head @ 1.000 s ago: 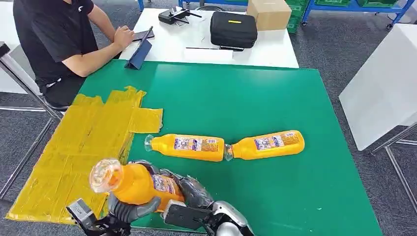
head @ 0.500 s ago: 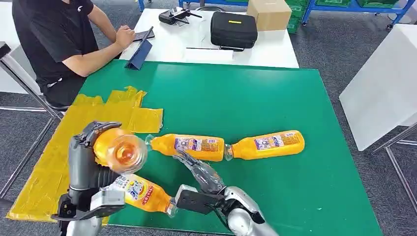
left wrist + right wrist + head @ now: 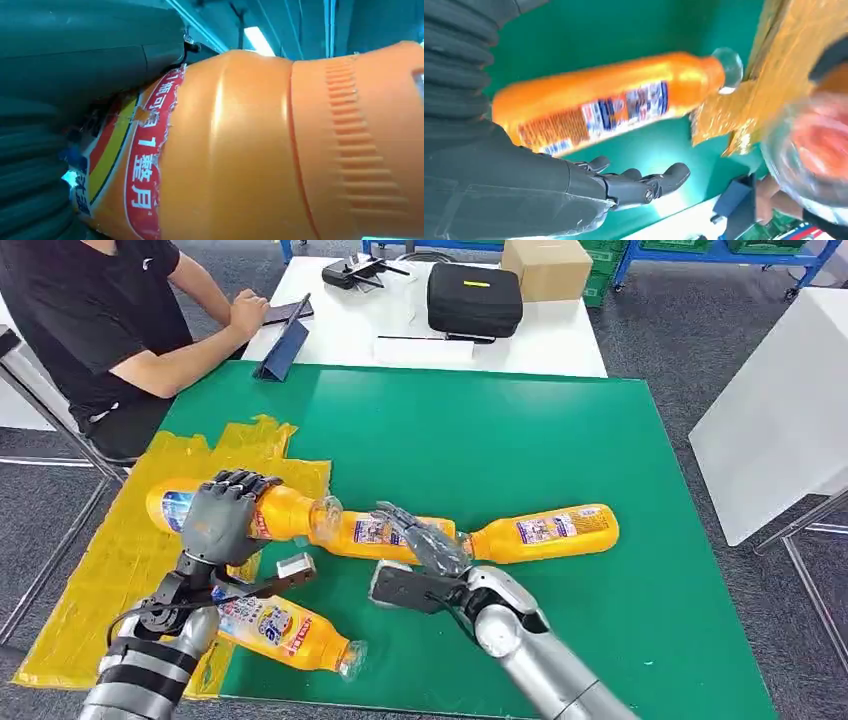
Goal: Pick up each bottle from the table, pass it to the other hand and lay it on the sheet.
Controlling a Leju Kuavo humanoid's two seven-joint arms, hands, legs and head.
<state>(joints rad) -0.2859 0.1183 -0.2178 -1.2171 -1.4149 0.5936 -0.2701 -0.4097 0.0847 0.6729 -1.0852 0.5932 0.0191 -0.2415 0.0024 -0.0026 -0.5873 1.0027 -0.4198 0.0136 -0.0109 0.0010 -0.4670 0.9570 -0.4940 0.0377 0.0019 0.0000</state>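
Orange bottle (image 3: 235, 515) was gripped round its body by the left hand (image 3: 222, 517), held over the yellow sheet (image 3: 120, 570), so the step looked like laying it down post-handover. Right hand (image 3: 425, 538) was spread, holding nothing, above the middle bottle (image 3: 385, 536) on the green table (image 3: 600, 640). Next: lower onto sheet w/o rolling, then release.

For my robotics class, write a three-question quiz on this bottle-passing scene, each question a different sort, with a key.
1. True or false: the left hand grips an orange bottle.
2. How many orange bottles are in the head view? A) two B) three C) four
3. Fill in: the right hand holds ____.

Key: 1 true. 2 C: the gripped one, one near the table's front edge, a middle bottle and a right bottle on the green table. 3 nothing.
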